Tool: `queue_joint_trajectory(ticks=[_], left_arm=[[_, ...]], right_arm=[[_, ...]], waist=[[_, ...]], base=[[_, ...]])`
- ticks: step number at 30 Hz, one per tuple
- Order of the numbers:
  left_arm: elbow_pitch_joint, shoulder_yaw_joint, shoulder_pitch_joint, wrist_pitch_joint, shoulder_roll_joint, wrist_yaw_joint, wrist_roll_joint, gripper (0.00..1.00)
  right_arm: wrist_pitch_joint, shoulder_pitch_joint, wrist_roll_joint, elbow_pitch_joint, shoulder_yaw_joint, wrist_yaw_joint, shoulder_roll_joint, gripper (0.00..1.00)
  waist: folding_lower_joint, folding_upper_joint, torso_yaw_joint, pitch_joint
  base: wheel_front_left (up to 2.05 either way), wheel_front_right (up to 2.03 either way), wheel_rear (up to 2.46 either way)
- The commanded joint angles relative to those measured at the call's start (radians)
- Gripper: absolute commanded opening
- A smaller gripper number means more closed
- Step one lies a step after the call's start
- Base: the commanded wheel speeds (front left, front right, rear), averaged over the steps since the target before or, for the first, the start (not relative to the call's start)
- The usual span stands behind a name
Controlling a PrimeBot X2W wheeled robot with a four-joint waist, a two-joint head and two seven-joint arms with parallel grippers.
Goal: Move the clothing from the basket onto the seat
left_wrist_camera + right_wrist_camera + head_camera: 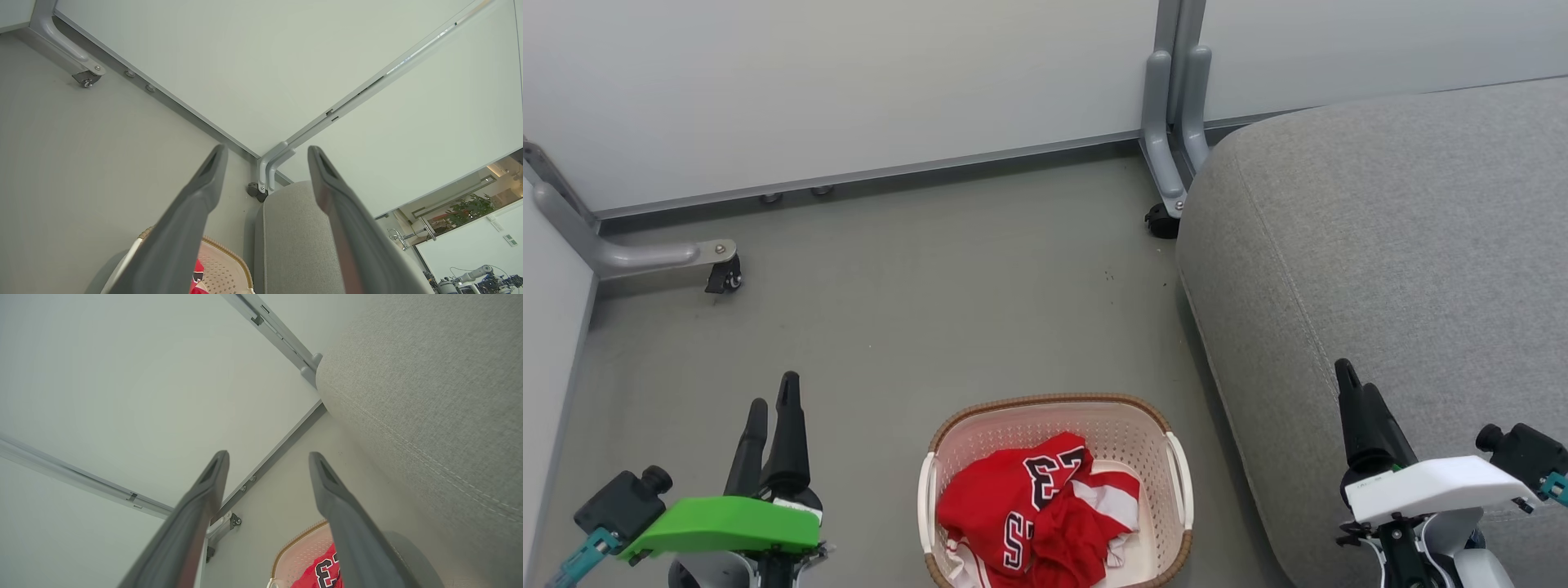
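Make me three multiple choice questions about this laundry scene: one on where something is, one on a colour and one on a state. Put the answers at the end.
1. Where does the basket stand relative to the seat?
A. On top of it
B. On the floor to its left
C. Behind it, against the wall

2. What is the main colour of the clothing?
A. Red
B. Blue
C. Green

3. How do the left tool and right tool stand?
A. Both shut on clothing
B. Left shut, right open
C. Both open, holding nothing

Answers:
1 B: the head view shows the basket on the floor beside the seat's left edge.
2 A: the fabric lying in the basket is red.
3 C: each wrist view shows a wide gap with nothing gripped in it.
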Motion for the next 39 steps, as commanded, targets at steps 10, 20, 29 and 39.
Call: queue_joint_trajectory(ticks=[10,20,29,39], left_arm=[[-0.037,-0.034,0.009,-0.039,0.009,-0.006,0.152,1.00],[-0.030,-0.066,0.013,-0.069,0.010,-0.006,0.274,1.00],[-0.040,-0.085,0.017,-0.093,0.011,-0.007,0.373,1.00],[-0.051,-0.101,0.026,-0.119,0.011,-0.008,0.468,1.00]], right_arm=[[-0.042,0.008,-0.164,-0.042,0.017,0.000,-0.008,1.00],[-0.071,0.018,-0.275,-0.049,0.002,0.000,-0.009,1.00],[-0.096,0.027,-0.372,-0.062,0.006,0.000,-0.010,1.00],[-0.122,0.036,-0.467,-0.078,0.009,0.000,-0.011,1.00]], waist=[[-0.0001,0.0000,-0.001,0.001],[-0.0001,0.0000,-0.001,0.002],[-0.0001,0.0000,0.002,0.000],[-0.0001,0.0000,0.003,0.000]], base=[[0.00,0.00,0.00],[0.00,0.00,0.00],[0.00,0.00,0.00],[0.00,0.00,0.00]])
